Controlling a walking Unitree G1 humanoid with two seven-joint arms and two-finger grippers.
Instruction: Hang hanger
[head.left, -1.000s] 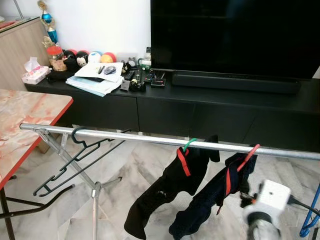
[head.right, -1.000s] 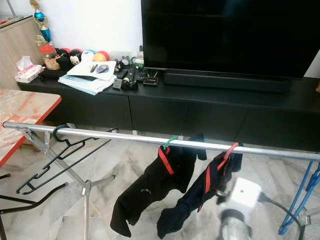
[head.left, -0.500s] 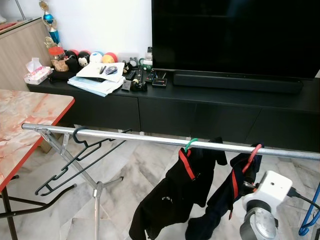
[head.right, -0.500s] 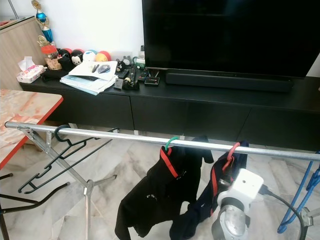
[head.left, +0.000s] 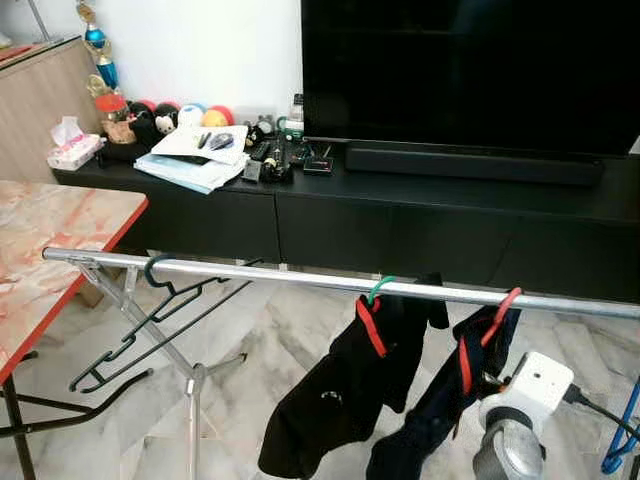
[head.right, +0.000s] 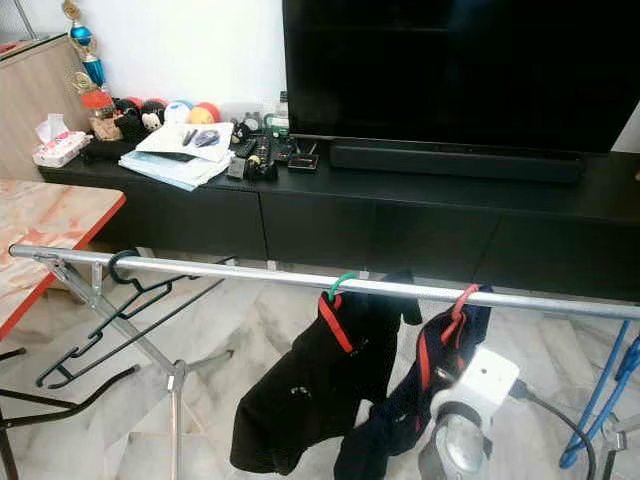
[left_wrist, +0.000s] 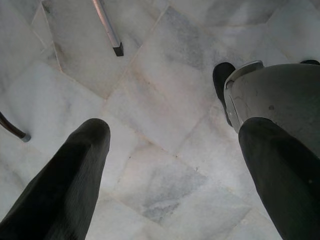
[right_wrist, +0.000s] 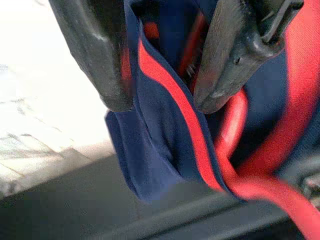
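A red hanger (head.left: 500, 305) carrying a navy garment with red trim (head.left: 430, 420) has its hook over the silver rail (head.left: 250, 272), near the rail's right end. My right wrist (head.left: 525, 400) sits just below and right of it. In the right wrist view, my right gripper (right_wrist: 162, 100) is shut on the red hanger (right_wrist: 235, 125) and the navy fabric (right_wrist: 160, 150), both fingers pressed against them. My left gripper (left_wrist: 172, 135) hangs open over the marble floor.
A green hanger with a black garment (head.left: 340, 400) hangs just left of the red one. An empty black hanger hangs at the rail's left end above the rack's leg (head.left: 190, 400). A red-edged table (head.left: 50, 250) stands left, a black TV console (head.left: 400, 210) behind, blue hangers (head.left: 622, 440) far right.
The right wrist has sunk a little and drawn in under the red hanger. The navy garment still trails down to the left.
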